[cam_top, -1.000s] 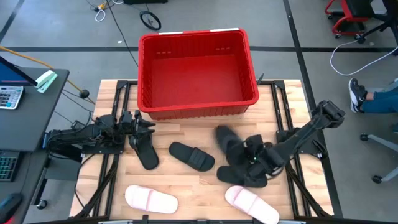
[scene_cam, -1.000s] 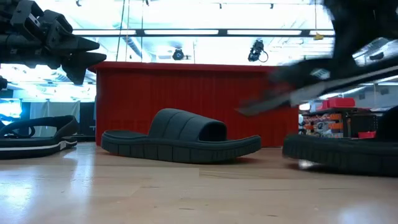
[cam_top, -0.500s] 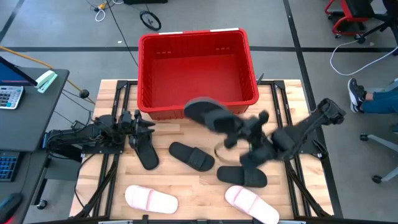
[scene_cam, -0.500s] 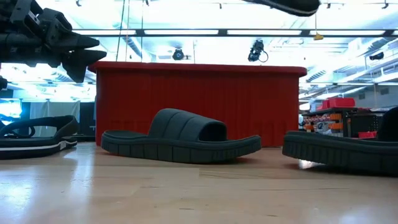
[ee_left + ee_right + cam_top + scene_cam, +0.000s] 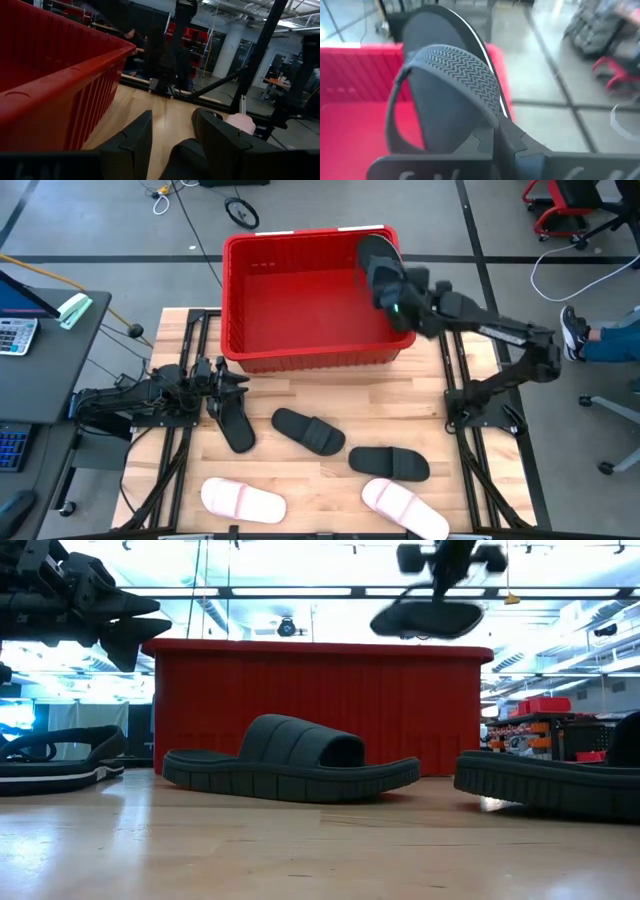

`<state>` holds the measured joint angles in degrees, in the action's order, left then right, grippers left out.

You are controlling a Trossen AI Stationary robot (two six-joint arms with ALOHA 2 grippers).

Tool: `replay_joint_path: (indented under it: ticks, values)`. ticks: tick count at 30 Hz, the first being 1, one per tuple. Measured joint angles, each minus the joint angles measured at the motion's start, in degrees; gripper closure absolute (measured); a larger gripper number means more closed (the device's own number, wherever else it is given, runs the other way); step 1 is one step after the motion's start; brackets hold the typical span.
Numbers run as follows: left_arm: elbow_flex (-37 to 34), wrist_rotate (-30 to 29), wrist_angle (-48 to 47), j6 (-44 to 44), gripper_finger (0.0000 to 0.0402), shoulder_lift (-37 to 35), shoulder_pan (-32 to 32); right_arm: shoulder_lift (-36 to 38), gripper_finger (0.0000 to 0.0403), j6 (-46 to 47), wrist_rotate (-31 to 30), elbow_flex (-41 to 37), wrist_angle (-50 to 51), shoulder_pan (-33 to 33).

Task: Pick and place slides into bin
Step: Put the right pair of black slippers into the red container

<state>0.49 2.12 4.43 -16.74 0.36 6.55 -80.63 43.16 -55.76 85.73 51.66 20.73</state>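
Observation:
The red bin [image 5: 300, 345] stands at the table's far middle. My right gripper [image 5: 397, 298] is shut on a black slide [image 5: 376, 252] that hangs over the bin's far right corner, above the rim in the low view [image 5: 425, 618]. Three black slides lie sole down on the wood: one [image 5: 233, 423] under my left gripper, one in the middle [image 5: 308, 431], one to the right [image 5: 389, 463]. Two pale pink slides [image 5: 243, 500] [image 5: 403, 508] lie at the near edge. My left gripper [image 5: 238, 383] stands open at the table's left, above its slide without touching it. My right gripper pinches the slide's ribbed strap [image 5: 487, 112] between its two fingers, at the strap's end by one side of the sole. The fingers reach out from the table's right toward the bin, slanting a little downward. The slide is lifted clear, its sole about level above the bin's rim.
The bin's inside [image 5: 310, 290] shows bare red floor. Bare wood lies between the bin's near wall and the slides. Beyond the table are a desk with a calculator [image 5: 15, 335] at left, and a seated person's shoe [image 5: 575, 332] and office chairs at right.
My right gripper has swung up from the table's near right, carrying the black slide, and gone toward the far edge until it stands over the bin's far right corner; it has turned on the way. The other slides have stayed in place.

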Motion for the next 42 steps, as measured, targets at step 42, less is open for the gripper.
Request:
replay_joint_path:
  ticks: [42]
  values:
    - [0.02, 0.4, -2.58, -2.53, 0.0239, 0.0, -0.02, -22.24, 0.0313, -2.58, 22.32, -2.81, -6.76, 11.36]
